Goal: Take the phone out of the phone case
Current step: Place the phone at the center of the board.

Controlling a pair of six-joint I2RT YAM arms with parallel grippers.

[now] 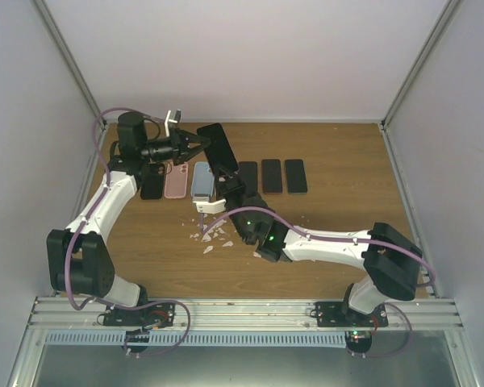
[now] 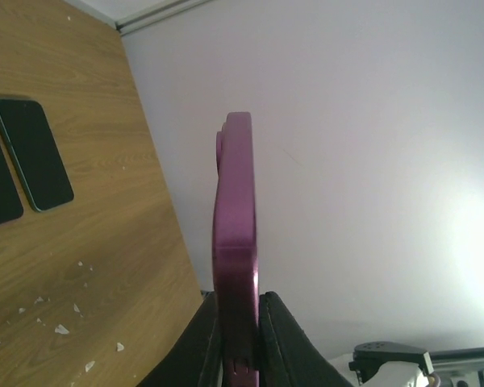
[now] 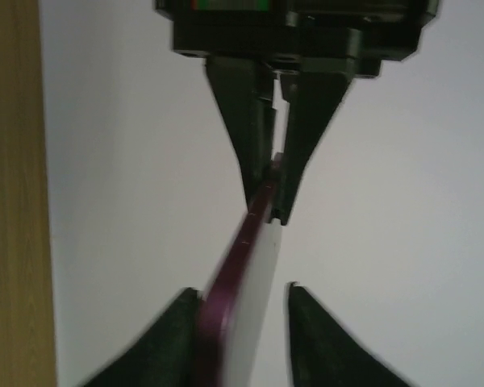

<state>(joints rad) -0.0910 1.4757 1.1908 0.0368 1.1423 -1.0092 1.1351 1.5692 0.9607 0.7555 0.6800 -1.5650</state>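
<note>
A purple-edged phone [image 1: 218, 147] is held in the air above the table's back left, standing on edge. My left gripper [image 1: 200, 147] is shut on one end of it; in the left wrist view the purple edge [image 2: 235, 218] rises from between the black fingers [image 2: 282, 339], with a camera bump near the top. I cannot tell the phone case from the phone. My right gripper [image 3: 242, 292] is at the other end, jaws apart. The phone [image 3: 234, 274] leans on the left finger [image 3: 173, 339], with a gap to the right one. The left gripper [image 3: 270, 201] pinches the far end.
A row lies on the wooden table [image 1: 339, 218] under the arms: a black phone [image 1: 151, 182], a pink case [image 1: 176, 181], a blue-grey one [image 1: 202, 181] and three dark phones [image 1: 272, 176]. White chips [image 1: 214, 235] are scattered mid-table. Pale walls enclose the table.
</note>
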